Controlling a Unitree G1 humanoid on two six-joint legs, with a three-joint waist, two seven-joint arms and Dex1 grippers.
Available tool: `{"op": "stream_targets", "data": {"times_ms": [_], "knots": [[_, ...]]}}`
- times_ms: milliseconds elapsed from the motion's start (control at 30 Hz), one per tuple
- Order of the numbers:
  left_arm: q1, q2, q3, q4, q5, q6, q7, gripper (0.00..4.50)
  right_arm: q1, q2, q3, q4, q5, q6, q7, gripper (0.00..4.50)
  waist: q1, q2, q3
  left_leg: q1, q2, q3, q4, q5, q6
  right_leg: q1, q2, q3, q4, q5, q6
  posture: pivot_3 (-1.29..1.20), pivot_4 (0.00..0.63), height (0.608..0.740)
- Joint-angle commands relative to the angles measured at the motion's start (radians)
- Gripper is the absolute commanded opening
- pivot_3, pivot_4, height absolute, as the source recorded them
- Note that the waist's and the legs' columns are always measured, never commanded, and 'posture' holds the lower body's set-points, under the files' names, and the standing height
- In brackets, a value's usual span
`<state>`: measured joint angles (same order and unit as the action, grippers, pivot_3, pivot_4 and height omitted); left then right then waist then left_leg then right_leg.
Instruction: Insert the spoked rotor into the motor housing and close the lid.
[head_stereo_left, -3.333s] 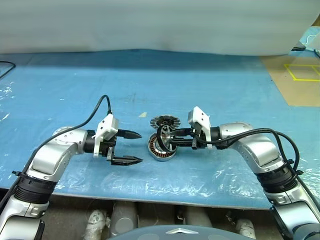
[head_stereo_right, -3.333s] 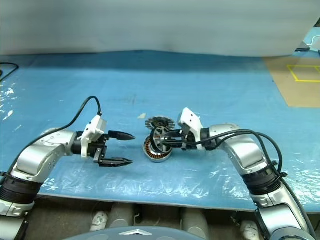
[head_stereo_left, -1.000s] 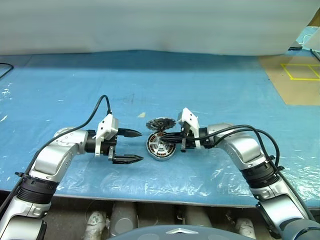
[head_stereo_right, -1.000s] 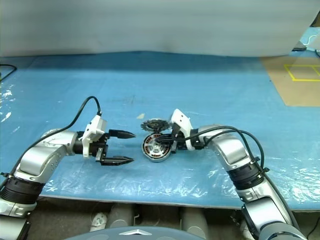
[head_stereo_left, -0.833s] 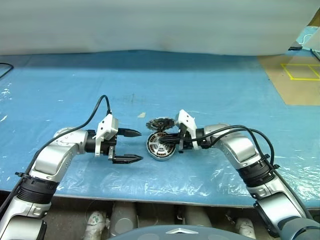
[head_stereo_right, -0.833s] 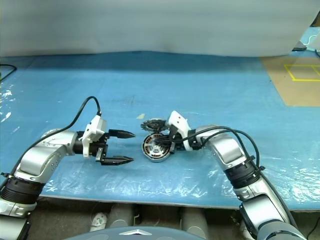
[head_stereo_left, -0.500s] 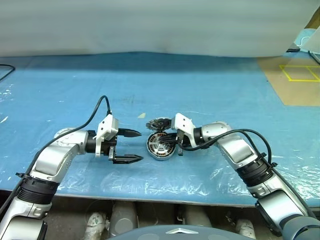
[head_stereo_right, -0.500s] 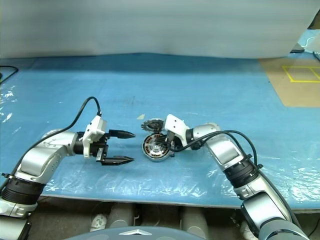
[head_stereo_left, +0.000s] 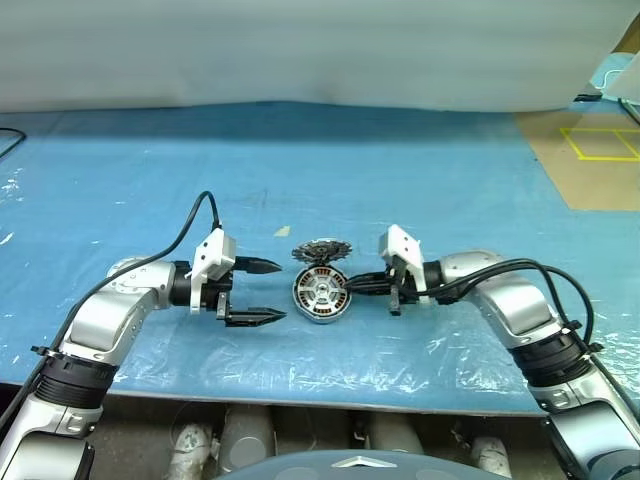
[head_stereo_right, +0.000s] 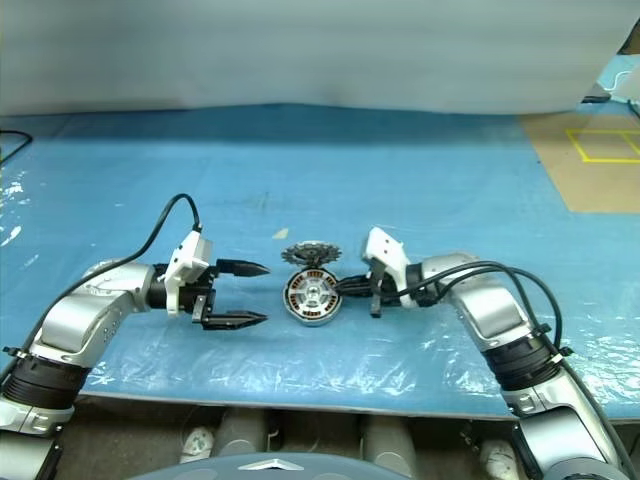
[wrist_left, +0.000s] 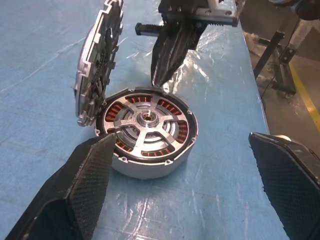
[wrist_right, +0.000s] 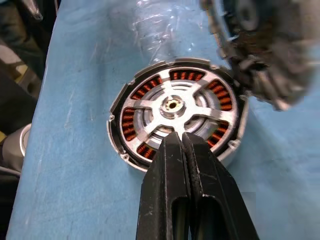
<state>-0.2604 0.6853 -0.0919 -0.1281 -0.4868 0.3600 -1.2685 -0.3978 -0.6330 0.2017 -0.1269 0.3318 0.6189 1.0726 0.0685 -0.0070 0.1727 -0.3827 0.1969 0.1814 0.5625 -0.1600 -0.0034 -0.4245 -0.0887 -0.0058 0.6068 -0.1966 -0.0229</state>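
The motor housing (head_stereo_left: 321, 296) lies flat on the blue sheet between my two grippers. The spoked rotor (wrist_left: 148, 120) sits inside it, silver spokes over the copper windings. Tilted on edge, the lid (head_stereo_left: 321, 250) leans against the housing's far side. My right gripper (head_stereo_left: 353, 287) is shut with nothing in it, its tips just right of the housing's rim. In the right wrist view its closed fingers (wrist_right: 172, 165) point at the rotor's hub (wrist_right: 172, 106). My left gripper (head_stereo_left: 283, 291) stands open left of the housing, not touching it.
The blue plastic-covered sheet (head_stereo_left: 300, 170) ends at a front edge (head_stereo_left: 320, 392) close to me. A tan surface with yellow tape (head_stereo_left: 600, 150) lies at the back right. A pale wall (head_stereo_left: 300, 50) runs along the back.
My right gripper, earlier over the housing, has drawn back to the right. The rotor it held above the housing three seconds ago now lies inside. The left arm has not moved.
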Motion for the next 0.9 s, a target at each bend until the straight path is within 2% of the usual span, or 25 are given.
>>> {"op": "stream_targets", "data": {"times_ms": [33,167,267,600,900], "knots": [[0.008,-0.003,0.031,-0.006,-0.005,-0.020,0.015,4.50,-0.015,0.015,-0.127,0.049,0.025,0.017,-0.101,0.02,0.001,0.000,0.000,0.000,0.000,0.000,0.000,0.000,0.000,0.000,0.000,0.000,0.000,0.000,0.000,0.00,0.150,0.740],[0.011,-0.007,0.039,0.011,0.000,-0.030,0.029,4.50,-0.054,0.049,-0.208,0.130,0.026,0.017,-0.195,0.02,0.001,0.000,0.000,0.001,-0.001,0.000,0.001,0.000,0.000,0.001,-0.001,0.001,0.000,0.000,0.000,0.00,0.150,0.740],[-0.002,-0.016,0.046,0.059,0.009,-0.049,0.040,4.50,-0.093,0.083,-0.194,0.161,0.008,-0.004,-0.224,0.02,-0.002,0.000,0.000,0.001,-0.001,0.000,0.000,0.000,0.000,0.000,0.000,0.001,0.000,0.000,0.000,0.00,0.150,0.740],[-0.085,-0.031,0.063,0.211,0.036,-0.131,0.033,4.50,-0.207,0.173,-0.022,0.122,-0.003,-0.027,-0.130,0.02,0.001,0.000,0.000,-0.002,0.000,0.001,0.000,0.000,0.000,-0.001,0.000,-0.001,0.000,0.000,0.000,0.00,0.150,0.740],[-0.074,-0.033,0.086,0.101,-0.043,-0.046,0.026,4.50,-0.230,0.166,0.012,0.103,0.006,-0.011,-0.048,0.02,0.002,0.000,0.000,-0.002,0.000,0.000,0.000,0.000,-0.001,-0.001,-0.001,-0.001,0.000,0.000,0.000,0.00,0.150,0.740]]}}
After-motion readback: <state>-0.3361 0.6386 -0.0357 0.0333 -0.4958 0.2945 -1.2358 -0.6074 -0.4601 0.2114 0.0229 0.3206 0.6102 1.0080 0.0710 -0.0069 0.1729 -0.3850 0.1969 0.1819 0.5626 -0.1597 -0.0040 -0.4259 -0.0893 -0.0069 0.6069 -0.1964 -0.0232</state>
